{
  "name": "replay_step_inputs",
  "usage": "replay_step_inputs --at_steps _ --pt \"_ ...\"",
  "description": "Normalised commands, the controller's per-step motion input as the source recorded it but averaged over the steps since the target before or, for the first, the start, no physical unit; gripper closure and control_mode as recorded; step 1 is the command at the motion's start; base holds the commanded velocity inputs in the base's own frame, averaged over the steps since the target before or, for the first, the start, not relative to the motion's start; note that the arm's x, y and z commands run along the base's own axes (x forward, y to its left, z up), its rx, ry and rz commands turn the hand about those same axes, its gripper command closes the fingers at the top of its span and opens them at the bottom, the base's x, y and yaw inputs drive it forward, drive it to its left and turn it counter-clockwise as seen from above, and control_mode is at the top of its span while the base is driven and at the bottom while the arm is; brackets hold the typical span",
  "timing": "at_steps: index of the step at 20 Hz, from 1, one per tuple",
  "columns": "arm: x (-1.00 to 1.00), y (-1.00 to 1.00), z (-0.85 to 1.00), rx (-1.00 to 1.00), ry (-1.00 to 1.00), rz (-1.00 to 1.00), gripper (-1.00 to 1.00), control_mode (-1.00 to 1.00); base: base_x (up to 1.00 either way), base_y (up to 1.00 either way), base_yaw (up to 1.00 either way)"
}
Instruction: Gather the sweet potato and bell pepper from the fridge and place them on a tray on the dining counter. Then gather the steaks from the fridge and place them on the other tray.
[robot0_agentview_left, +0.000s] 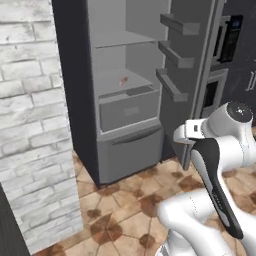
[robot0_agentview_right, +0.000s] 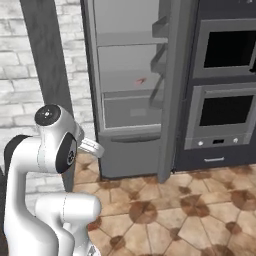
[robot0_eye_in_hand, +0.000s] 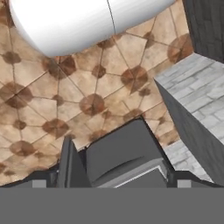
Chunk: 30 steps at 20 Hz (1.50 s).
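One open fridge (robot0_agentview_left: 125, 100), one reddish item (robot0_agentview_left: 123, 80) inside.

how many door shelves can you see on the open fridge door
3, stacked on the inside of the open fridge door: a top shelf, a middle shelf and a bottom shelf. Any above the top one would be out of frame.

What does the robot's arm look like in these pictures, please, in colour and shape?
The arm is glossy white with rounded, tubular links, a long black inlay down one link and dark round joint caps. No cables are visible. The claw has two small dark finger tips.
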Motion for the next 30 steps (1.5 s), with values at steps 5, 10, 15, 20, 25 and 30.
replay_step_inputs --at_steps 5,10,15,20,25,30 --pt "0.00 0.00 0.00 0.00 0.00 0.00 -1.00 1.00 0.56 -0.02 0.24" --pt "0.00 0.00 0.00 0.00 0.00 0.00 -1.00 1.00 0.51 -0.20 0.19" --pt "0.00 0.00 0.00 0.00 0.00 0.00 -1.00 1.00 0.64 -0.33 0.17" --pt "0.00 0.00 0.00 0.00 0.00 0.00 -1.00 1.00 0.57 -0.34 0.18" --pt "0.00 0.00 0.00 0.00 0.00 0.00 -1.00 1.00 0.52 -0.22 0.17" --pt "0.00 0.00 0.00 0.00 0.00 0.00 -1.00 1.00 0.52 -0.15 0.08"
